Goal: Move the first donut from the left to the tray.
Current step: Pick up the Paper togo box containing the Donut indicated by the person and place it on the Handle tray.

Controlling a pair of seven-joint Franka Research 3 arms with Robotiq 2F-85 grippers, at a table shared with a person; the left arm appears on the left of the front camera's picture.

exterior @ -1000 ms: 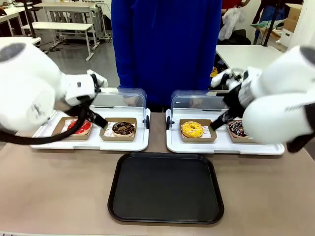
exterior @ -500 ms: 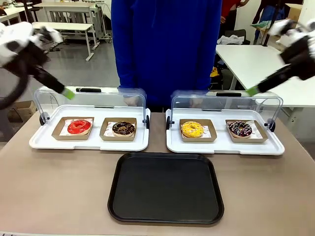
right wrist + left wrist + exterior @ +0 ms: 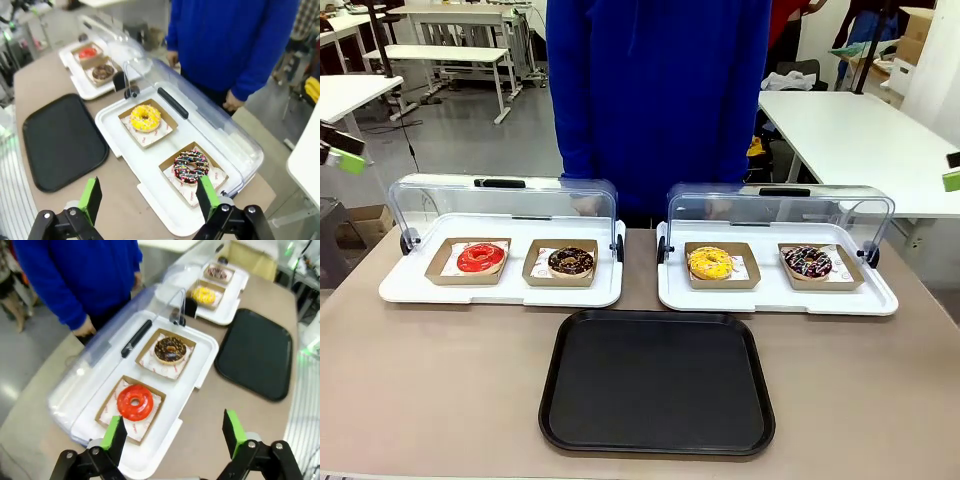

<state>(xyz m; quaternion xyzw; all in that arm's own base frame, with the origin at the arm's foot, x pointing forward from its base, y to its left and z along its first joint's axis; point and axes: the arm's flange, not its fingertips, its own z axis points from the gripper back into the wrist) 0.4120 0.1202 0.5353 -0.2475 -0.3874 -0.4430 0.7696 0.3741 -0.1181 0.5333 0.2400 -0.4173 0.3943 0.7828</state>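
red donut (image 3: 481, 258) lies untouched, tray (image 3: 657, 385) bare, now left hand (image 3: 173, 432) and right hand (image 3: 149, 195), both spread empty, have pulled up off the bench (image 3: 440, 380); pick not begun.

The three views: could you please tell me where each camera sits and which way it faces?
Front view: robot's side, facing across the tray to the person; green pads at both edges.
Left wrist view: above the table's left end, looking down past the open left gripper at the red donut.
Right wrist view: above the right end, past the open right gripper at the sprinkled donut.
Both wrist views share the tray.
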